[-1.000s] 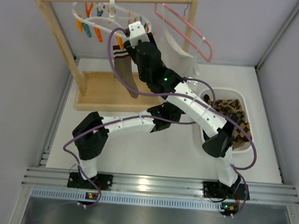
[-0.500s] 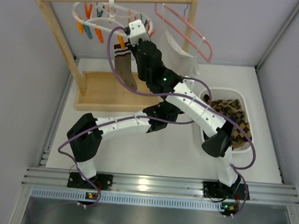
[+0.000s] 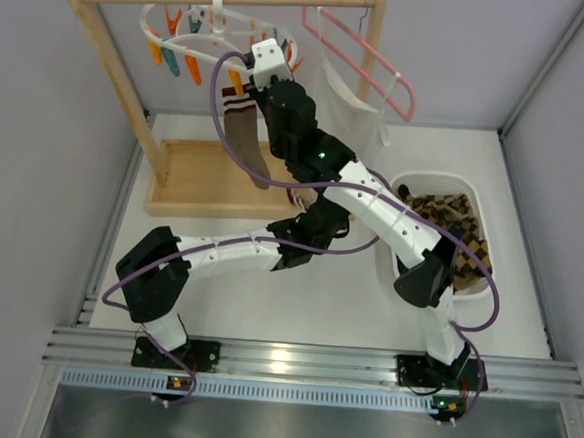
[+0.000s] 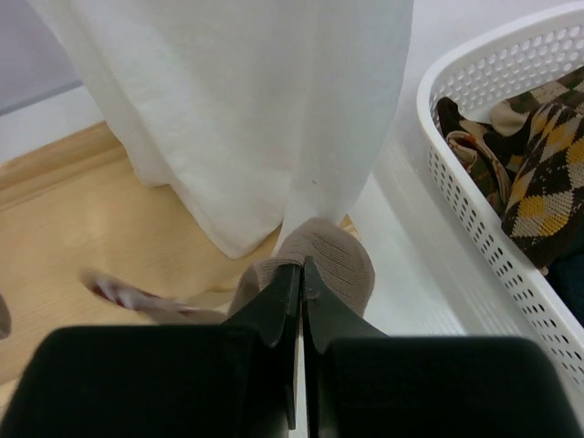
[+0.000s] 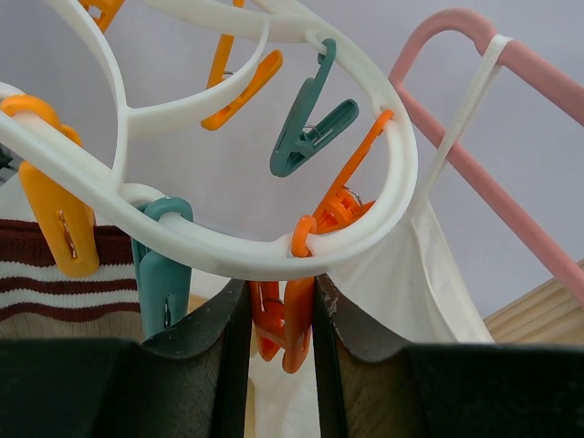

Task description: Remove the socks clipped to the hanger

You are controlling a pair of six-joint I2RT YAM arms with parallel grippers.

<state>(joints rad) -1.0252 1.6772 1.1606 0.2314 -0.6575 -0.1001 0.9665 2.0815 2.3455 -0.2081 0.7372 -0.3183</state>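
Right arm at the hanger (image 5: 228, 251), left arm well below it. My left gripper (image 4: 298, 278), jaws closed, pinches the toe of the brown sock (image 4: 328, 260), which is off the ring, its striped cuff loose. My right gripper (image 5: 281, 306) clamps an orange clothespin (image 5: 294, 339) on that ring. Argyle socks (image 4: 543, 182) lie in the white basket (image 4: 474, 205).
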